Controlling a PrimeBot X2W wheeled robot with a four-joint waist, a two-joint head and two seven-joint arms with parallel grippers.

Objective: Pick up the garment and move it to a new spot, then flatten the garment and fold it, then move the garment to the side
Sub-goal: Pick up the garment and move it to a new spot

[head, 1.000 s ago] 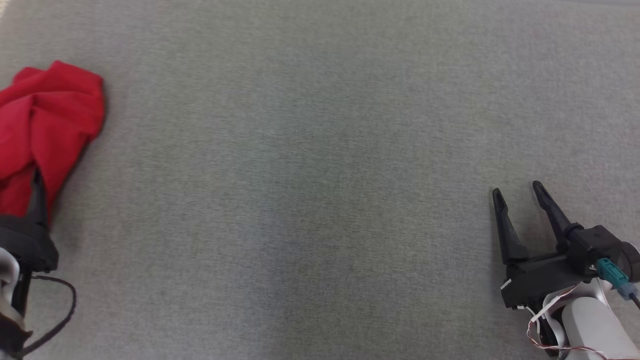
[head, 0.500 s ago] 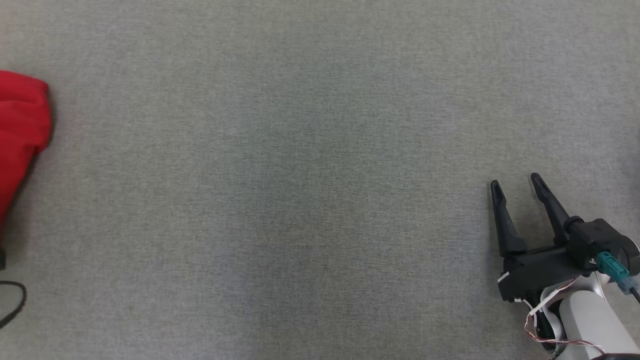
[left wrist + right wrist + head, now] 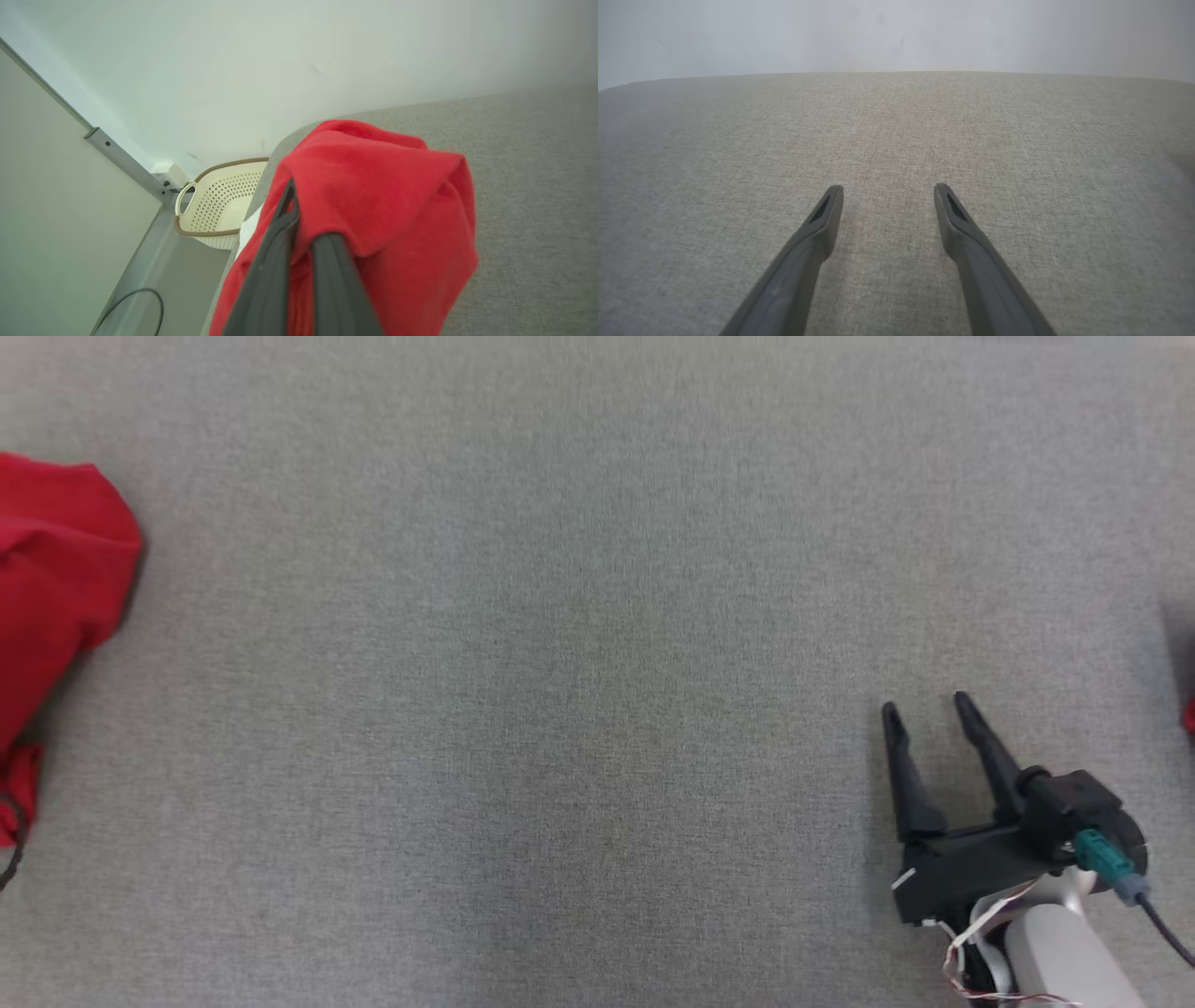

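From the head camera, the red garment (image 3: 56,588) sits bunched at the far left edge of the grey cloth-covered surface (image 3: 579,644), partly cut off by the frame. It is soft and creased, with one rounded lobe. Its long axis runs near-to-far along that edge, leaning a little, with the rounded end pointing up and to the right. The right gripper (image 3: 926,709) rests low on the right, well apart from the garment. Its two dark fingers are spread wide with only bare surface between them.

Along the left wrist, the left gripper (image 3: 299,224) is pinched tight on the garment (image 3: 373,186). One finger lies against the cloth and the other disappears under a fold. The fabric drapes over the fingers like a hood, peaked toward the top of that view, with its length falling back down either side of them. It hangs by the rounded corner of the grey surface (image 3: 537,196). Past that corner stands a cream perforated basket (image 3: 219,205) against a white wall (image 3: 280,70).

Along the right wrist, the right gripper (image 3: 888,191) is parted and holds nothing, over the plain grey surface (image 3: 896,126).
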